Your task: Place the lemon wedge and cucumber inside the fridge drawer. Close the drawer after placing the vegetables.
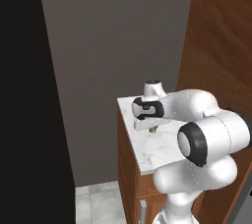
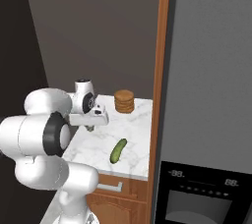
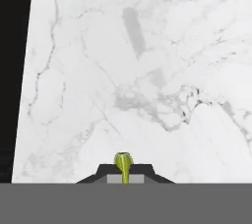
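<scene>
With its tips pinched on the wedge [image 3: 123, 165], the pincer [image 3: 124, 175] hangs just above the marble bench [image 3: 147, 70], and the hand view shows the yellow-green sliver standing up between the two dark tips. From the right base view the pincer [image 2: 90, 127] sits below the white hand, over the left part of the bench, with the cucumber [image 2: 118, 150] lying free nearer the front edge and the brown ridged stack [image 2: 124, 101] toward the back. Since the sliver is small and held only at its edge, the carry would best be slow and level, with no sudden wrist roll. The fridge [image 2: 211, 95] stands to the right behind a wooden panel, its door apparently shut; the drawer cannot be made out. The arm should lift clear of the stack and cucumber before swinging right.
</scene>
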